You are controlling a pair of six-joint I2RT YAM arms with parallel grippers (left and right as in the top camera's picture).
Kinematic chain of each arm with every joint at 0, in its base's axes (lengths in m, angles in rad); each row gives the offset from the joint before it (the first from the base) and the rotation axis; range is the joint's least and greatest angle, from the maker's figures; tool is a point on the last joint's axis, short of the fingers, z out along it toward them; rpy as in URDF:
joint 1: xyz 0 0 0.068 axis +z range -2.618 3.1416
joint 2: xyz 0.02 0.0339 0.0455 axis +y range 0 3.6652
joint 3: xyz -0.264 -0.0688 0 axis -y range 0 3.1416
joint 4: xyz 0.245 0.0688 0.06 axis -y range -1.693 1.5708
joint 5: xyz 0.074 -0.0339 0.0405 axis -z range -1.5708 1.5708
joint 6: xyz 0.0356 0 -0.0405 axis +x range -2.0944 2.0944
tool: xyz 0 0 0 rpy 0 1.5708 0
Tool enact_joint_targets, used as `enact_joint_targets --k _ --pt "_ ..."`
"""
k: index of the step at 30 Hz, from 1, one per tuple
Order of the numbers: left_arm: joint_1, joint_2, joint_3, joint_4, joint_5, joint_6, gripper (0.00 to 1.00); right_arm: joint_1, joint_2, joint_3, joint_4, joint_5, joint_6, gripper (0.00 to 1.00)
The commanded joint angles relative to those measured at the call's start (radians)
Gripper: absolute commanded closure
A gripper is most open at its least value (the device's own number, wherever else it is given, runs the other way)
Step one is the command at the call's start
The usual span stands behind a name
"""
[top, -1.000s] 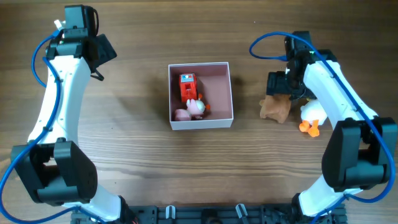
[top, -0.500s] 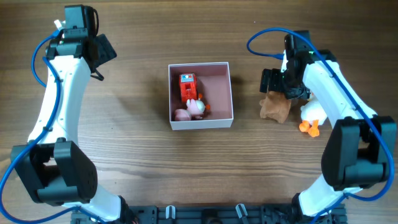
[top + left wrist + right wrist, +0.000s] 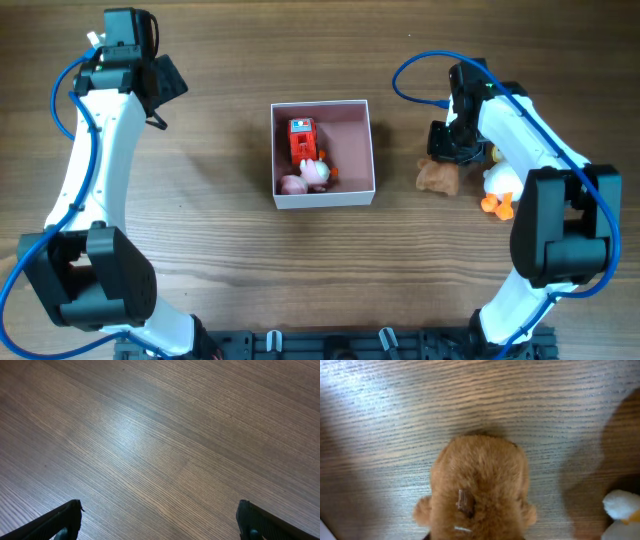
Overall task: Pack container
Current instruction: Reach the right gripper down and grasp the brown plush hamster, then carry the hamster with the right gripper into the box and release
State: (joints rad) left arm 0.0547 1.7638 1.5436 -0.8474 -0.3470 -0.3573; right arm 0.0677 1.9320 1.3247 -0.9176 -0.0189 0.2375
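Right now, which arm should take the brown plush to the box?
Right. The right tool hangs directly over the brown plush, just right of the container. The left tool is open, far off at back-left over bare table.

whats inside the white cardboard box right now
The small white cardboard box with a pink inside holds a red blocky toy and a pink-and-white plush toy along its left side; the right half is bare. The floor beneath the toys is covered.
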Motion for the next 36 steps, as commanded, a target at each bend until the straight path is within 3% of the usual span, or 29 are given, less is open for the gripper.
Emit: enact_joint_targets --k 1,9,13,17,24,28,31,36 --pt "0.003 0.004 -0.008 0.002 -0.009 0.009 0.0 0.001 0.008 0.077 -0.055 0.002 -0.01 0.9" --pt "0.003 0.004 -0.008 0.002 -0.009 0.009 0.0 0.075 0.003 0.522 -0.299 -0.066 -0.138 0.89" --pt "0.003 0.004 -0.008 0.002 -0.009 0.009 0.0 0.177 0.003 0.637 -0.323 -0.15 -0.138 0.89" --pt "0.003 0.004 -0.008 0.002 -0.009 0.009 0.0 0.312 0.004 0.64 -0.308 -0.167 -0.163 0.92" --pt "0.003 0.004 -0.008 0.002 -0.009 0.009 0.0 0.489 0.009 0.6 -0.152 0.004 -0.186 0.94" --pt "0.003 0.004 -0.008 0.002 -0.009 0.009 0.0 0.505 0.01 0.545 -0.044 0.087 -0.186 0.9" --pt "0.003 0.004 -0.008 0.002 -0.009 0.009 0.0 0.504 0.01 0.493 0.021 0.086 -0.186 0.96" --pt "0.003 0.004 -0.008 0.002 -0.009 0.009 0.0 0.504 0.01 0.397 0.082 0.094 -0.188 0.96"
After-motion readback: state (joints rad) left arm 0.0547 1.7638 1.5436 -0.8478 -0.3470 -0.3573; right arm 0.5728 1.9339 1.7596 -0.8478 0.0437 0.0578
